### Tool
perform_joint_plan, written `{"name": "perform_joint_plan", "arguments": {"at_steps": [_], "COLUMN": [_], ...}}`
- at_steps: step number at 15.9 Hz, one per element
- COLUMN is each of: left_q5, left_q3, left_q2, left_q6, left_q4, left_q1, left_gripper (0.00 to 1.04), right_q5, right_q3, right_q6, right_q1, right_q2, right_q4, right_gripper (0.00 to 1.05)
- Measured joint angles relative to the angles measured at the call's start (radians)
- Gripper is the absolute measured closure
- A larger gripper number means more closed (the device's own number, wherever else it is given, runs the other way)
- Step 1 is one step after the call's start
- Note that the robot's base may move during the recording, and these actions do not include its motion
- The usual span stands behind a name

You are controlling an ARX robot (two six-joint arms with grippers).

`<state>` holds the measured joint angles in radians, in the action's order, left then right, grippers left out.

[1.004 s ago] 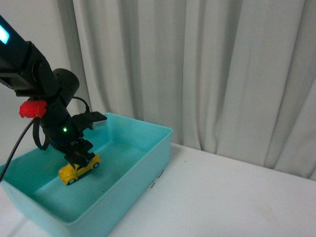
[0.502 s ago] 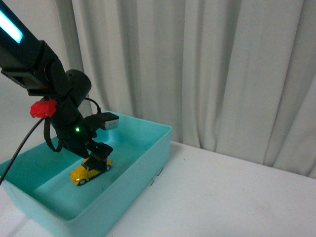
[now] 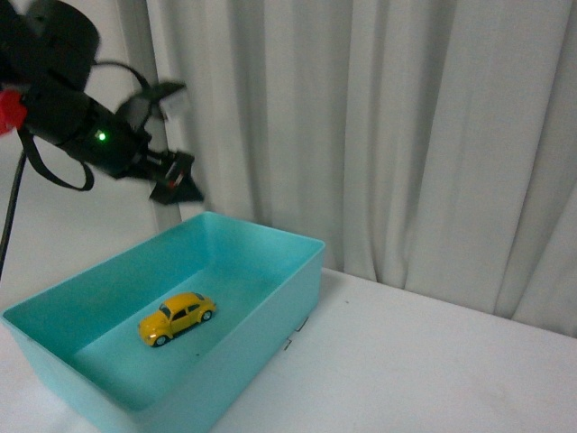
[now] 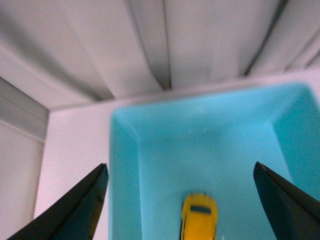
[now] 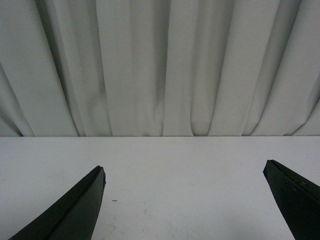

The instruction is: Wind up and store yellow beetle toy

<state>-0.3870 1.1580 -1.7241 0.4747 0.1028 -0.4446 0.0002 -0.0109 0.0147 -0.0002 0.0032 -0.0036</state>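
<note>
The yellow beetle toy (image 3: pixel 176 317) stands on its wheels on the floor of the turquoise bin (image 3: pixel 270 298), free of any gripper. It also shows in the left wrist view (image 4: pixel 199 217), between the two dark fingers and well below them. My left gripper (image 3: pixel 176 179) is open and empty, high above the bin's far left corner. In its own view the left gripper (image 4: pixel 182 200) has its jaws wide apart over the bin (image 4: pixel 125 175). My right gripper (image 5: pixel 185 200) is open and empty over bare table; it is out of the front view.
The bin sits at the left of a white table (image 3: pixel 433 370). A grey-white pleated curtain (image 3: pixel 406 135) hangs close behind the table and also fills the upper half of the right wrist view (image 5: pixel 160 65). A black cable (image 3: pixel 11 216) hangs from the left arm.
My left gripper has let go of the yellow beetle toy and risen from the bin floor to well above the bin. The toy stays on the bin floor.
</note>
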Motion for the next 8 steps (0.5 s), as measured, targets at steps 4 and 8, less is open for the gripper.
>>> {"name": "perform_joint_plan", "arguments": {"at_steps": [4,8], "left_q5": [0.034,0.131], "left_q3": [-0.6,-0.816], "left_q2": [0.435,0.558], "left_q6": [-0.407,-0.456], "left_q4": [-0.852,-0.897], "left_q1": [0.101,0.183], "left_gripper": [0.62,0.98], "right_q5": [0.0,0.0], "right_q3": [0.0,0.0], "right_q6": [0.0,0.0], "right_q1": [0.0,0.0], "right_q2": [0.0,0.0], "right_q4": [0.0,0.0], "right_gripper": [0.07,0.07]}}
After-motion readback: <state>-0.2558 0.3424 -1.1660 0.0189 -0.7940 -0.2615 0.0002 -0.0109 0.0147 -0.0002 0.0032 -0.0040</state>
